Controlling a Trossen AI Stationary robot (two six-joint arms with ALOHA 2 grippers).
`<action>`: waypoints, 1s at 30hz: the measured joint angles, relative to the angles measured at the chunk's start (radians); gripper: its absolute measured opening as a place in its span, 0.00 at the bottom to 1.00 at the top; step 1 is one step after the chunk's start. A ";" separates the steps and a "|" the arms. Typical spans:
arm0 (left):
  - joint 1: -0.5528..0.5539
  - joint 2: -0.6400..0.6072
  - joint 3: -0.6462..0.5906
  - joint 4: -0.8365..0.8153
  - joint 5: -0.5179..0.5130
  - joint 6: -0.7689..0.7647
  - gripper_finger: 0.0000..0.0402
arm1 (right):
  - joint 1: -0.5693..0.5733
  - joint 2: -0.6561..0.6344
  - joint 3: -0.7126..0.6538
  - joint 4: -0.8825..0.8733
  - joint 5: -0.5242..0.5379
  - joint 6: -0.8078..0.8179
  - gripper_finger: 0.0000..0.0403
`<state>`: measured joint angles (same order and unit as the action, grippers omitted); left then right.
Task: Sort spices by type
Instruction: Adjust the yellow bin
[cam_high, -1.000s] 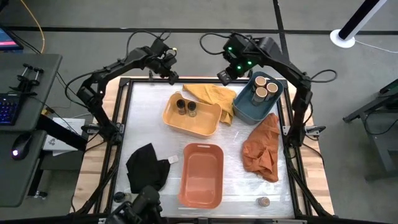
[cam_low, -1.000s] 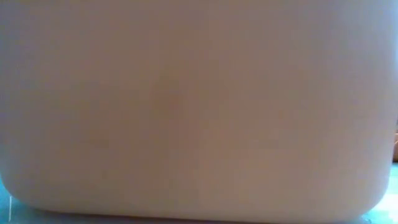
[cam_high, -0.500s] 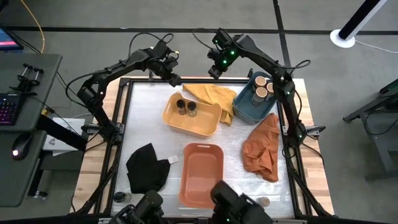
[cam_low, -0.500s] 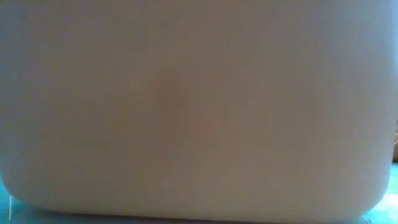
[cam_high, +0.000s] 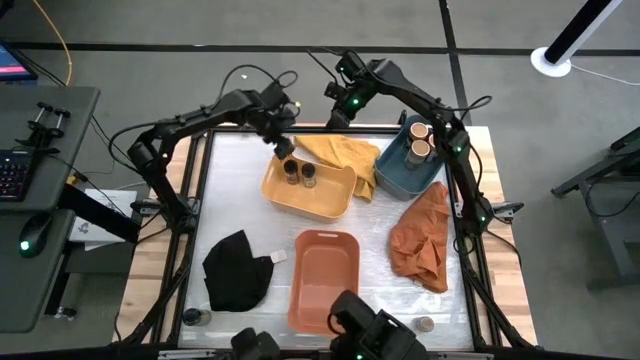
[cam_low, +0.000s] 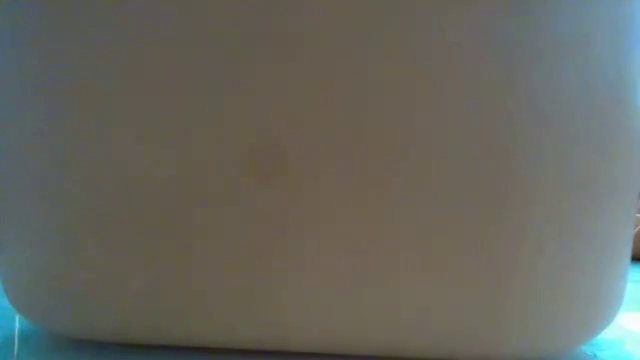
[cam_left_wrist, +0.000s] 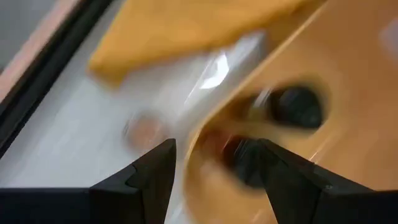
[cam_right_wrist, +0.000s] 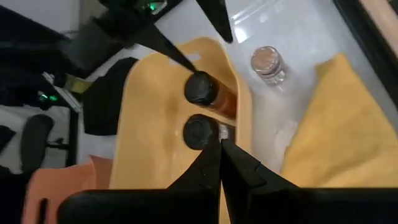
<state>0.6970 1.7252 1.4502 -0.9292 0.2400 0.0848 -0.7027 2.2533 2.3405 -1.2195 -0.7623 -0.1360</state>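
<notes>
- The left gripper (cam_high: 283, 146) hangs over the far left corner of the yellow tub (cam_high: 325, 202), its fingers (cam_left_wrist: 146, 180) spread apart with nothing between them.
- In the left wrist view, those fingers frame the tub's rim and the two dark-capped jars (cam_left_wrist: 292, 109) inside, blurred.
- The two dark-capped jars (cam_high: 299, 173) stand side by side in the far part of the yellow tub, touching or nearly so.
- The right gripper (cam_high: 338, 112) is raised beyond the table's far edge, between the left gripper and the blue tub (cam_high: 392, 178); its fingers (cam_right_wrist: 211, 168) are pressed together, holding nothing.
- In the right wrist view, a tan-topped jar (cam_right_wrist: 268, 63) stands on the bare table just beside the yellow tub's rim, between the tub and the yellow cloth (cam_right_wrist: 329, 130).
- Three tan-topped jars (cam_high: 416, 139) stand upright in the blue tub at the far right.
- The yellow cloth (cam_high: 340, 153) lies crumpled between the yellow and blue tubs.
- The orange tub (cam_high: 322, 280) sits near the middle front, with no jars visible in it.
- The orange cloth (cam_high: 422, 238) lies on the right, the black cloth (cam_high: 235, 270) on the near left.
- One small jar (cam_high: 425, 324) stands at the near right of the table, and another (cam_high: 192, 317) at the near left corner, well apart from the tubs.
- The low view is filled by a pale blurred surface; nothing can be told from it.
</notes>
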 joint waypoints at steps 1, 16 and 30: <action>-0.008 0.000 0.000 -0.045 -0.035 0.014 0.53 | 0.000 -0.001 0.000 -0.002 -0.001 0.017 0.00; -0.045 -0.560 -0.552 0.369 0.060 0.099 0.42 | 0.217 -0.001 0.000 -0.155 0.139 0.232 0.00; -0.259 -0.474 -0.534 0.446 -0.133 0.421 0.00 | 0.297 -0.234 0.002 -0.163 0.406 0.367 0.00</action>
<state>0.4378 1.2510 0.9160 -0.4832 0.1070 0.5060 -0.4061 2.0198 2.3421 -1.3827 -0.3559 0.2309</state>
